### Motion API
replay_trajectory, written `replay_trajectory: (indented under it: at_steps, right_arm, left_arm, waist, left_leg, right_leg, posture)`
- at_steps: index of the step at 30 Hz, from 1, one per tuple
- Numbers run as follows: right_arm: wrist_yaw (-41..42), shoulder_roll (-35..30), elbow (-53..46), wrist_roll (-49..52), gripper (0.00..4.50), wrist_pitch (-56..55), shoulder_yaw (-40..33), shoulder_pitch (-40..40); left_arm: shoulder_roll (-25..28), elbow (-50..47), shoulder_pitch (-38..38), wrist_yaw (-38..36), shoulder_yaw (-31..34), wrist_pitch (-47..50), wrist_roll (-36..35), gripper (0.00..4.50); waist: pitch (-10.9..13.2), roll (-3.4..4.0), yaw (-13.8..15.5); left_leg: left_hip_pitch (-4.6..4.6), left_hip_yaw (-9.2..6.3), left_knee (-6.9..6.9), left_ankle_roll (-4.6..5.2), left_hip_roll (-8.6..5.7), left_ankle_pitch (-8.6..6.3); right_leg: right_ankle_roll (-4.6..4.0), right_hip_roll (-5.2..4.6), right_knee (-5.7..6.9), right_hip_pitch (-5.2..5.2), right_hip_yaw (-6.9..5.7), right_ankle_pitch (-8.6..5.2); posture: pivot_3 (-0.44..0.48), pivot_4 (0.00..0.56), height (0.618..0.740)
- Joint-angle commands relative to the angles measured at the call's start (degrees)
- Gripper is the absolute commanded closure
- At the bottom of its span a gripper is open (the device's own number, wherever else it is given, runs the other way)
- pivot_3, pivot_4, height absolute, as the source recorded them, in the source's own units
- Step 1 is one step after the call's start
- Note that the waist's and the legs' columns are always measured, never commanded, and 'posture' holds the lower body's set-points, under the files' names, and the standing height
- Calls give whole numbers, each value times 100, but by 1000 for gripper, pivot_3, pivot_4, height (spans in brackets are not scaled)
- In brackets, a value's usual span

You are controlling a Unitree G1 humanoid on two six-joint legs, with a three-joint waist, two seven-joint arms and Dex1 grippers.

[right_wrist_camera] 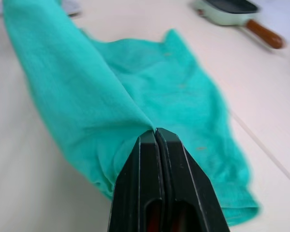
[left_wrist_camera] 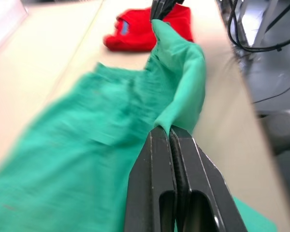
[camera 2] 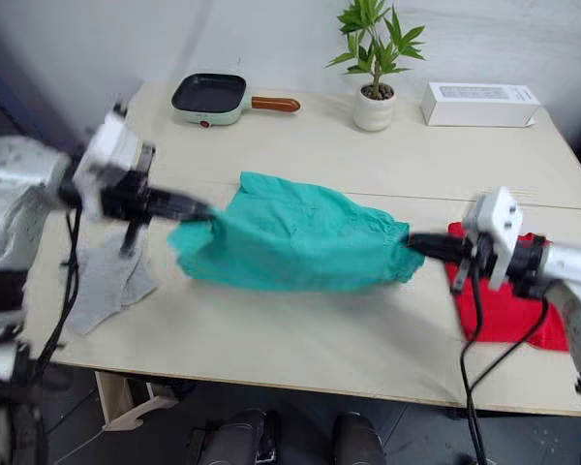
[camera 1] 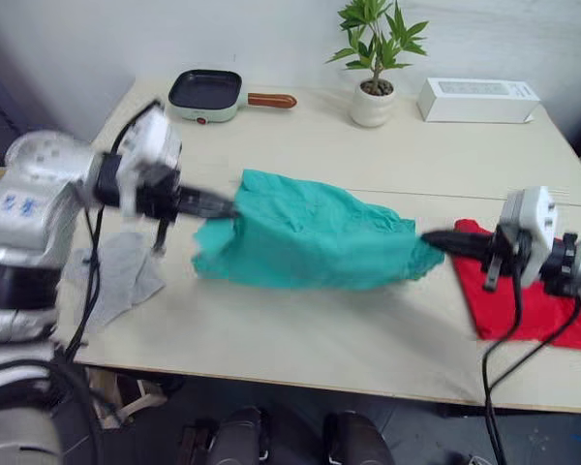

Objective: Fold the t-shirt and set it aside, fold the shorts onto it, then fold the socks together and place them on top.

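We see the shorts [camera 1: 315,242] stretched mid-frame over the desk [camera 1: 300,339], both end effectors pinching them: left [camera 1: 228,205] at one end, right [camera 1: 434,239] at the other. Shirt [camera 1: 523,300] folded lower right, socks [camera 1: 126,276] lower left.

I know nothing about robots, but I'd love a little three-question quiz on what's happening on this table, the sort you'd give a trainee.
1. True or false: the left gripper and the right gripper each have their jaws shut on an end of the shorts.
2. Multiple choice: where does the t-shirt lie? A) folded on the table under the right arm; B) draped over the plant; C) inside the pan.
3. Fill in: the grey socks lie on the table below the ____ arm.

Key: 1 true; 2 A; 3 left.
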Motion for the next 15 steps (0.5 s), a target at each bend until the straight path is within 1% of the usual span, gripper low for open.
replay_trajectory:
  at_steps: [1, 2, 4, 5, 7, 10, 12, 14, 15]
  right_arm:
    - [-610, 350, 828, -740, 4500, -198, 359, -614]
    - [-781, 482, 1098, -941, 4500, -303, 447, -802]
    - [-1014, 732, 1645, -1295, 4500, -488, 630, -1106]
    - [-1136, 856, 1930, -1477, 4500, -623, 705, -1240]
    - [-1328, 1058, 2339, -1717, 4500, -823, 786, -1398]
    - [-1502, 1293, 2647, -1956, 4500, -1080, 856, -1494]
    - [-1631, 1405, 2684, -2063, 4500, -1100, 855, -1461]
    - [-1740, 1524, 2643, -2079, 4500, -1134, 778, -1359]
    - [-1851, 1556, 2629, -2133, 4500, -1298, 726, -1288]
  left_arm:
    - [-570, 2182, -921, 1192, -253, -1912, 1159, 4485]
    - [-741, 2764, -1163, 1554, -291, -2338, 1389, 4485]
    - [-1045, 3696, -1523, 2212, -336, -2849, 1738, 4485]
    - [-1171, 4071, -1642, 2557, -379, -2985, 1924, 4485]
    - [-1358, 4589, -1742, 3079, -480, -3189, 2257, 4485]
    - [-1562, 5021, -1682, 3713, -538, -3347, 2617, 4485]
    - [-1656, 5160, -1642, 4000, -399, -3304, 2634, 4485]
    - [-1699, 5235, -1639, 4432, -199, -3218, 2580, 4089]
    - [-1712, 5250, -1636, 4499, -68, -3216, 2507, 3894]
  waist:
    - [2, -4, 10]
    - [6, -10, 0]
    - [7, -12, -46]
    - [7, -12, -62]
    - [10, -17, -77]
    - [19, -30, -78]
    - [31, -49, -75]
    - [39, -63, -76]
    - [40, -65, -77]
  left_leg:
    - [-1, 7, -4, 3, -4, 4]
    - [0, 10, -5, 5, -5, 3]
    - [-27, 29, -17, 10, -11, 0]
    - [-56, 35, -13, 14, -20, -1]
    - [-93, 36, -11, 18, -35, -1]
    - [-96, 43, -18, 22, -45, -2]
    - [-100, 42, -11, 26, -44, 1]
    - [-100, 41, 1, 31, -43, 4]
    - [-100, 41, 11, 34, -43, 6]
  right_leg:
    - [3, 1, 3, -4, 1, 2]
    - [4, 2, 14, -3, 0, 2]
    - [13, 11, 23, -43, -4, 7]
    - [16, 1, 44, -82, -17, 9]
    - [19, -16, 58, -126, -46, 9]
    - [19, -38, 69, -138, -97, 10]
    - [19, -41, 76, -139, -107, 10]
    - [19, -44, 85, -136, -106, 10]
    - [20, -46, 90, -134, -107, 10]
  posture:
    - [0, 150, 740]
    - [0, 150, 740]
    - [0, 150, 740]
    - [0, 150, 740]
    - [0, 150, 740]
    - [0, 150, 740]
    - [0, 150, 740]
    - [0, 150, 740]
    - [0, 150, 740]
